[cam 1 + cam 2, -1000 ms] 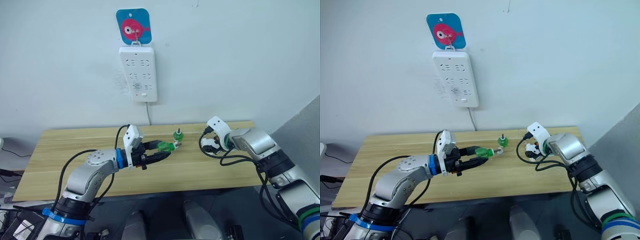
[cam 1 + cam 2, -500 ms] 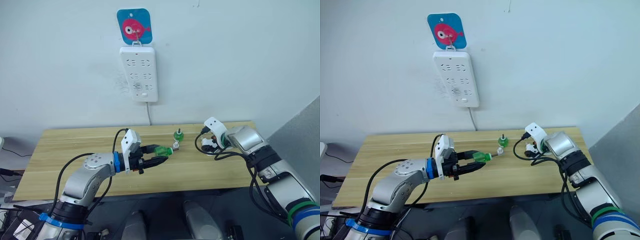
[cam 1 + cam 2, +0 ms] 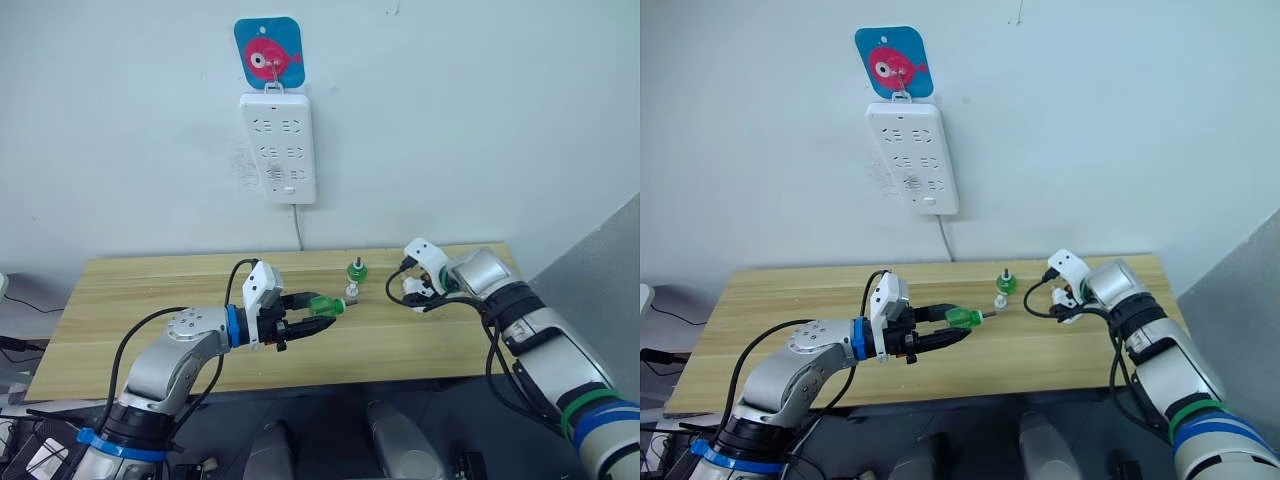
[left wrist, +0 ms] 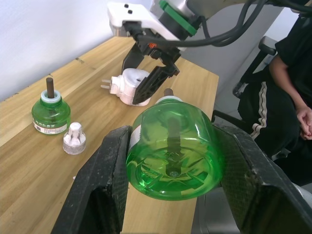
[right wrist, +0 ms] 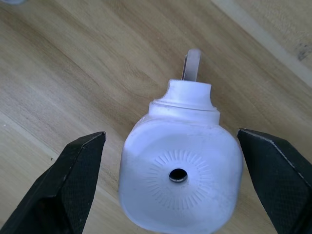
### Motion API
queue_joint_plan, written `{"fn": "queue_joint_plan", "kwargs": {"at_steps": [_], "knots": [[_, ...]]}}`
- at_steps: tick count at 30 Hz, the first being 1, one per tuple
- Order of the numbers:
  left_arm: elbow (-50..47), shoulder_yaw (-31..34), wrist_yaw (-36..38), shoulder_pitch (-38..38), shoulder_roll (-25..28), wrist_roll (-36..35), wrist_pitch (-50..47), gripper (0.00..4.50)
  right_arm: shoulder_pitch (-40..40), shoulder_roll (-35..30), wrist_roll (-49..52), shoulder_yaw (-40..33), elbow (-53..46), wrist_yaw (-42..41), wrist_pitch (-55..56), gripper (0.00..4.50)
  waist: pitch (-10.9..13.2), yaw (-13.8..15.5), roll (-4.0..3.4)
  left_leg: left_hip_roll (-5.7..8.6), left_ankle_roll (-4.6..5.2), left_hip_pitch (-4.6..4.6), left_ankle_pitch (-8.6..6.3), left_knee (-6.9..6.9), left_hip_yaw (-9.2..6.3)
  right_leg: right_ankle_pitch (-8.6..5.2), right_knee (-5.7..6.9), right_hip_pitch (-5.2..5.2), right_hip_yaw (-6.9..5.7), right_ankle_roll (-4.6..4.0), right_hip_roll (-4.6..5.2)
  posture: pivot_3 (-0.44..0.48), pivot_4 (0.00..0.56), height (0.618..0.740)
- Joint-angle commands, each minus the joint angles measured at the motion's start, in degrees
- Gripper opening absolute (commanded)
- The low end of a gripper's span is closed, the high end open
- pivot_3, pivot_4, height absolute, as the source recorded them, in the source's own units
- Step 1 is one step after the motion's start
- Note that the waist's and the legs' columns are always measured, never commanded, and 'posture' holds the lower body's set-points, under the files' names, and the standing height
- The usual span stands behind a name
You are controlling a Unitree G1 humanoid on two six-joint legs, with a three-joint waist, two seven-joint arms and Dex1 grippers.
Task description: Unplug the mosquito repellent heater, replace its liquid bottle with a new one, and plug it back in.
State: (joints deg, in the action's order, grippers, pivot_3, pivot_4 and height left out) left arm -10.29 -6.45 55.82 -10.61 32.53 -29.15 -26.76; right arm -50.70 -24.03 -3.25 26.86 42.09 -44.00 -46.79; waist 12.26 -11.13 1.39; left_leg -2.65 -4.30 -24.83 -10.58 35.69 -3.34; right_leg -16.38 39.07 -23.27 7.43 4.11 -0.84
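Note:
My left gripper [image 3: 318, 310] is shut on a green liquid bottle [image 4: 173, 156], held on its side above the table with its wick toward the right. A second green bottle [image 3: 355, 268] stands upright on the table further back, a small white cap [image 3: 351, 292] beside it. The white mosquito repellent heater [image 5: 180, 180] lies on the wood to the right, vent hole facing the right wrist camera. My right gripper [image 3: 420, 292] is open, one finger [image 5: 73, 175] on each side of the heater with gaps between.
A white power strip [image 3: 278, 148] hangs on the wall above the table [image 3: 150, 290] under a blue and pink fish hook [image 3: 268, 52], its cord dropping behind the table. A seated person [image 4: 292, 73] shows past the table's right end.
My left gripper has drawn slightly back and down with the bottle. The right wrist has shifted a little leftward over the heater.

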Motion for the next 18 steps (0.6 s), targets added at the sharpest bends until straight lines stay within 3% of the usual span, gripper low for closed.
{"fn": "queue_joint_plan", "kwargs": {"at_steps": [1, 5, 11, 16, 18], "knots": [[-1.73, 0.77, 0.82, -0.06, 0.28, 0.01, 1.04, 2.24, -1.14, -0.15, -1.01, -1.21, 0.27, -0.85, 0.68, 4.14, 0.0, -0.01, 0.0, 0.0, 0.0, 0.0, 0.0, 0.0, 0.0, 0.0, 0.0, 0.0, 0.0, 0.0, 0.0, -0.138, 0.181, 0.74], [-1.3, 0.66, 1.02, -0.47, 0.26, 0.22, 1.11, 2.24, -0.12, -0.2, -1.26, -1.8, -1.39, -1.23, -0.19, 2.99, 0.0, -0.04, 0.0, 0.0, 0.0, 0.0, 0.0, 0.0, -0.02, 0.0, 0.01, 0.01, -0.02, 0.0, 0.0, -0.146, 0.176, 0.74], [0.0, 1.21, 1.96, -1.37, 0.75, 0.44, 1.2, 2.24, 3.65, -2.99, -0.07, -4.05, -11.38, -2.96, -3.73, 2.99, -0.01, -0.02, -0.01, 0.0, 0.0, 0.0, 0.0, 0.01, -0.07, 0.0, 0.03, 0.02, -0.07, 0.0, 0.0, -0.165, 0.168, 0.74], [1.0, 2.44, 3.34, -2.55, 1.9, -0.88, -0.4, 2.24, 11.37, -10.16, 8.0, -13.14, -31.92, -7.35, -12.89, 2.99, 0.0, 0.19, -0.02, 0.03, 0.0, -0.04, 0.0, 0.0, -0.14, 0.0, 0.02, 0.02, -0.14, 0.01, 0.03, -0.19, 0.165, 0.74], [0.73, 3.73, 3.66, -3.65, 2.12, -3.58, -3.52, 2.24, 16.27, -13.5, 13.86, -20.15, -42.44, -9.45, -17.75, 2.99, 0.0, 0.13, -0.02, 0.02, 0.0, -0.04, 0.0, 0.01, -0.14, -0.01, 0.02, 0.02, -0.15, 0.01, 0.02, -0.204, 0.165, 0.74]]}}
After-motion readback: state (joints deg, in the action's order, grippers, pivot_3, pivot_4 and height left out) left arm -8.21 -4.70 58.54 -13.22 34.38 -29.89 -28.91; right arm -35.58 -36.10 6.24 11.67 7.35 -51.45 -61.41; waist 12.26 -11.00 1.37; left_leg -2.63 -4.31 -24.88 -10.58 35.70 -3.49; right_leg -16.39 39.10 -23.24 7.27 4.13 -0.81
